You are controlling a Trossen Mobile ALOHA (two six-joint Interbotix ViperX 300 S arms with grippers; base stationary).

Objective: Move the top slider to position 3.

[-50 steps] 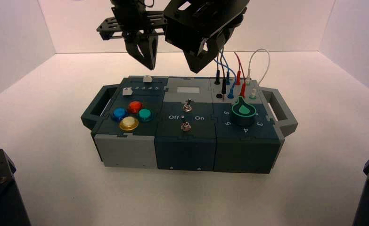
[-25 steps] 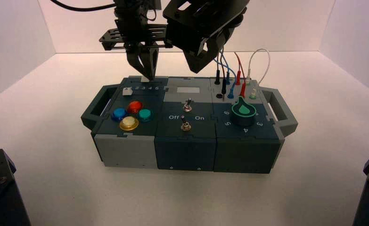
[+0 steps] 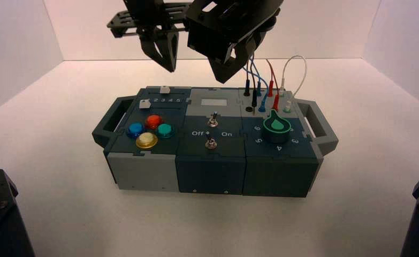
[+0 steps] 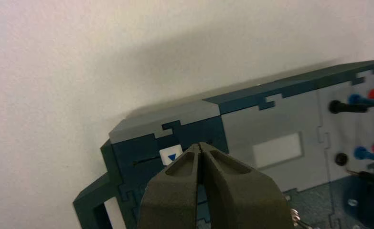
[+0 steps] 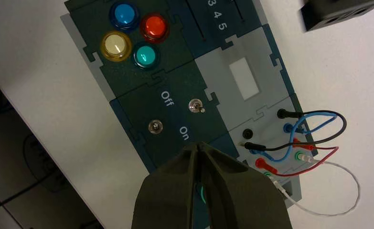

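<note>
The left gripper [image 3: 167,63] is hovering above the box's [image 3: 143,171] far left corner, fingers pressed together, clear of the top slider [image 3: 166,89], whose white knob is sitting on the back edge above the printed digit row. The right gripper [image 3: 226,72] is hanging over the middle rear, fingers together too

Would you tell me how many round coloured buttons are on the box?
4, clustered at the box's front left: red button at the rear, blue on the left, green on the right, yellow nearest the front. None appears hidden.
</note>
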